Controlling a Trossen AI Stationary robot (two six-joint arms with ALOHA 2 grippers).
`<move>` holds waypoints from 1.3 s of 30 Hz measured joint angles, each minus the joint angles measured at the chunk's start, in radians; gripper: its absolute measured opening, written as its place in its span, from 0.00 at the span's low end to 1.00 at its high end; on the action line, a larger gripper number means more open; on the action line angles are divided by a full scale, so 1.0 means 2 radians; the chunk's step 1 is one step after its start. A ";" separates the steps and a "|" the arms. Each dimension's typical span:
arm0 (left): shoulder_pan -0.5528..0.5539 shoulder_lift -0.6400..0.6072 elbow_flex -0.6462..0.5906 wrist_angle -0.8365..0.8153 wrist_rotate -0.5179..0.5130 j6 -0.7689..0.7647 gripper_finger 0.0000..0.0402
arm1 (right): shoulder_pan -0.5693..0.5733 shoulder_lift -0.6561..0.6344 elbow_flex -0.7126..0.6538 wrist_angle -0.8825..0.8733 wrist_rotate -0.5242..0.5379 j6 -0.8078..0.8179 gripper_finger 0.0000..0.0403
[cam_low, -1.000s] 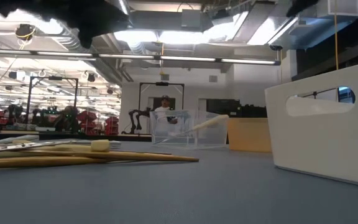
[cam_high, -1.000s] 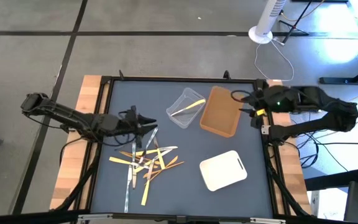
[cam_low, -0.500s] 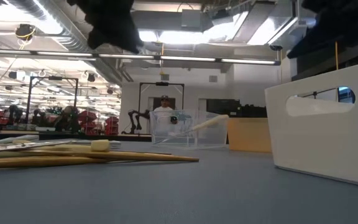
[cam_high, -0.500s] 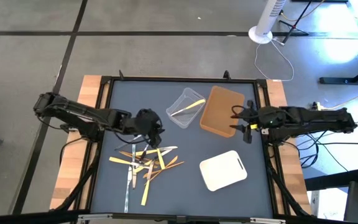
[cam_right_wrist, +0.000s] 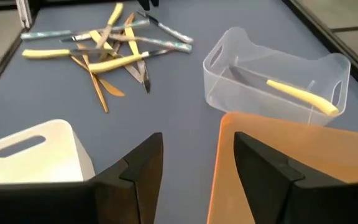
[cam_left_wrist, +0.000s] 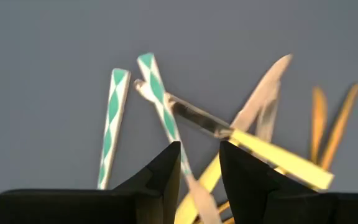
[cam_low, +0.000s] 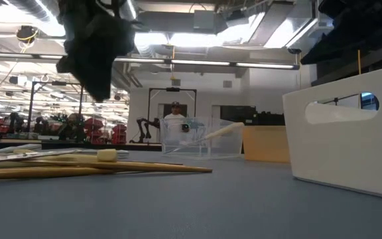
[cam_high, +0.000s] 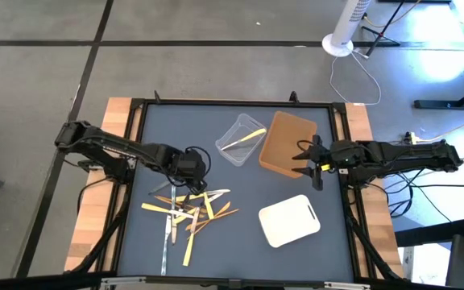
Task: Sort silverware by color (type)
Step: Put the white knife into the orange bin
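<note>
The silverware (cam_high: 188, 209) lies in a loose crossed pile on the blue-grey table, left of centre: pale yellow, shiny silver and orange-brown sticks. It also shows in the low view (cam_low: 78, 162) and the right wrist view (cam_right_wrist: 110, 46). My left gripper (cam_high: 192, 167) hangs above the pile's far end, pointing down, its fingers a little apart (cam_left_wrist: 199, 165) over a silver piece (cam_left_wrist: 194, 118). It touches nothing. One yellow utensil (cam_high: 250, 135) lies in the clear tub (cam_high: 238, 142). My right gripper (cam_high: 308, 163) is open and empty at the brown tray's right edge (cam_right_wrist: 194, 180).
The brown tray (cam_high: 284, 145) stands at the back right beside the clear tub (cam_right_wrist: 272, 81). The white tray (cam_high: 290, 220) stands near the front right and looms large in the low view (cam_low: 343, 143). Bare table lies between the pile and the trays.
My left gripper has gone a little toward the near edge, over the pile. It has tipped from level to pointing down and has come lower. My right gripper has gone toward the near edge along the brown tray's right side.
</note>
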 joint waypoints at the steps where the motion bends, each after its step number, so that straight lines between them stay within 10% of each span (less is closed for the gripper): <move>1: 0.000 0.006 0.000 0.000 0.004 0.000 0.26 | 0.000 0.000 0.000 -0.001 -0.001 0.000 0.46; 39: 0.001 0.123 -0.013 0.030 0.017 -0.027 0.26 | 0.000 0.000 0.000 -0.002 -0.004 -0.001 0.46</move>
